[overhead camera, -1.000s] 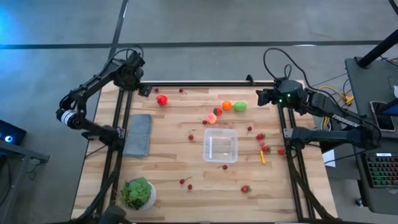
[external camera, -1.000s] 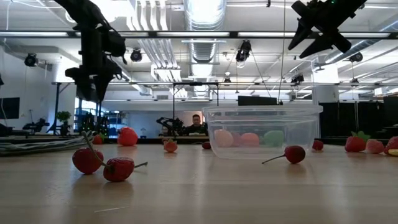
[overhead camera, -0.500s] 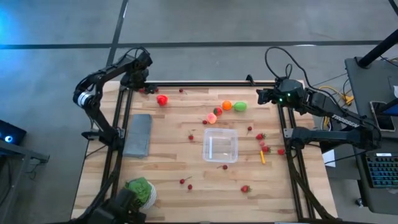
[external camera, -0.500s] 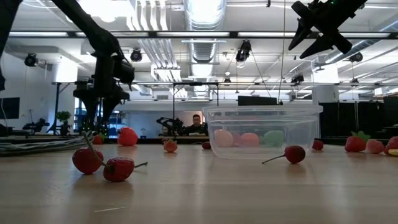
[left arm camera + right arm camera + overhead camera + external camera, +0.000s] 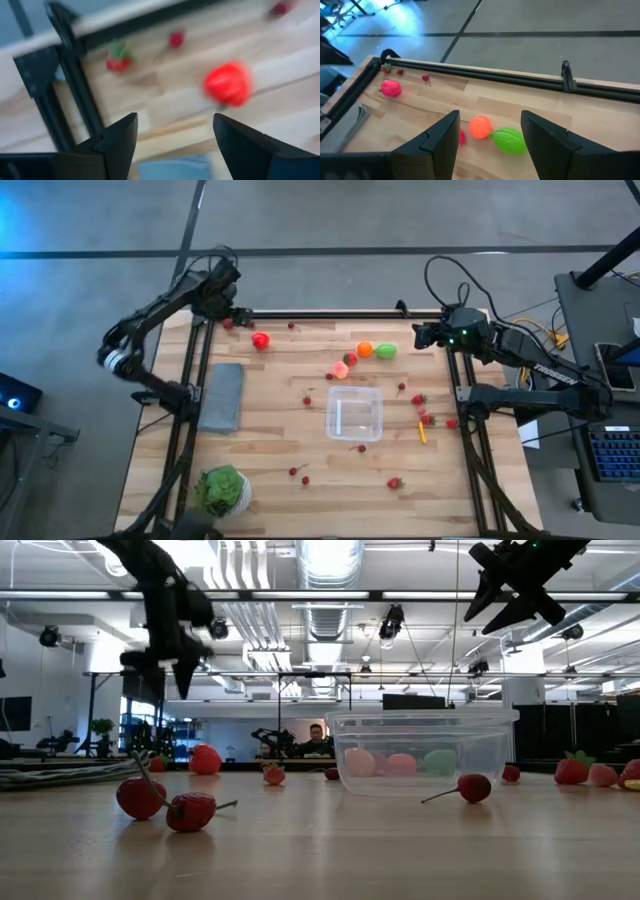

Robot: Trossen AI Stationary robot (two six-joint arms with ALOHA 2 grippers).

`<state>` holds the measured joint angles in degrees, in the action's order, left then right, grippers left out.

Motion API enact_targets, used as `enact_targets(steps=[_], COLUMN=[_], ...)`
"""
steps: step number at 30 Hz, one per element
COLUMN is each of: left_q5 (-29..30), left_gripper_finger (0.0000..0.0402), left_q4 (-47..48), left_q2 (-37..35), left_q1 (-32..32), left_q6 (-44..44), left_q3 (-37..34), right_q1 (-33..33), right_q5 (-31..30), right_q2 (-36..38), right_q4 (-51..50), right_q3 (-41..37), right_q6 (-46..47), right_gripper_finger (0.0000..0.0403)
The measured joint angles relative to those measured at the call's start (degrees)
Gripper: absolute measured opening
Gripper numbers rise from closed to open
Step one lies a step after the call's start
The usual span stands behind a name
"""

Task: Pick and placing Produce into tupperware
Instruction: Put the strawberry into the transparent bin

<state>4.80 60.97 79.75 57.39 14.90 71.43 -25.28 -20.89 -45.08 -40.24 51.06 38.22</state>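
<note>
The clear tupperware [image 5: 354, 412] [image 5: 425, 750] stands on its base at mid-table, with nothing showing inside it in the high view. A red lump [image 5: 260, 340] [image 5: 227, 84] lies near the far left corner. Orange [image 5: 365, 349] [image 5: 480, 126], green [image 5: 386, 351] [image 5: 510, 140] and peach-pink [image 5: 341, 369] lumps lie just beyond the box. Small red berries [image 5: 300, 471] are scattered about. My left gripper [image 5: 228, 308] [image 5: 175, 125] hovers open above the far left corner, short of the red lump. My right gripper [image 5: 418, 336] [image 5: 490, 117] hangs open, high over the far right edge.
A flat grey slab [image 5: 222, 395] lies by the left edge. A leafy green head in a white bowl [image 5: 222, 490] sits at the near left corner. Strawberries [image 5: 427, 418] and a small orange stick [image 5: 422, 433] lie right of the box. Black rails [image 5: 320, 315] frame the table.
My left arm has swung about. Its gripper dipped toward the far left corner of the table, then rose again, and ends slightly nearer the table's right than it began. The produce and the box have stayed put.
</note>
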Motion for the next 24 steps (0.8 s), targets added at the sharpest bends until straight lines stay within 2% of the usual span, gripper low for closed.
enact_targets(steps=[5, 8, 16, 24], left_q5=[-0.22, -0.43, -2.68, -1.25], left_gripper_finger=[0.0244, 0.0244, 0.0244, 0.0244], left_q4=[-8.23, -8.54, -9.18, -12.54], left_q2=[-8.35, -10.41, -11.14, -7.70], left_q1=[-2.80, -3.31, -5.25, -3.11], left_q6=[1.18, 2.66, 14.92, 16.56], left_q3=[-4.43, -8.52, -22.48, -23.92], right_q1=[0.00, 0.00, 0.00, 0.00], right_q5=[-0.17, -0.17, -0.17, -0.22], right_q2=[-0.10, -0.11, -0.11, -0.11], right_q4=[0.17, 0.15, 0.12, 0.15], right_q3=[-0.47, -0.82, -1.48, -1.48], right_q6=[-0.34, -0.81, -0.79, -0.85], right_gripper_finger=[0.0203, 0.0203, 0.0203, 0.0203])
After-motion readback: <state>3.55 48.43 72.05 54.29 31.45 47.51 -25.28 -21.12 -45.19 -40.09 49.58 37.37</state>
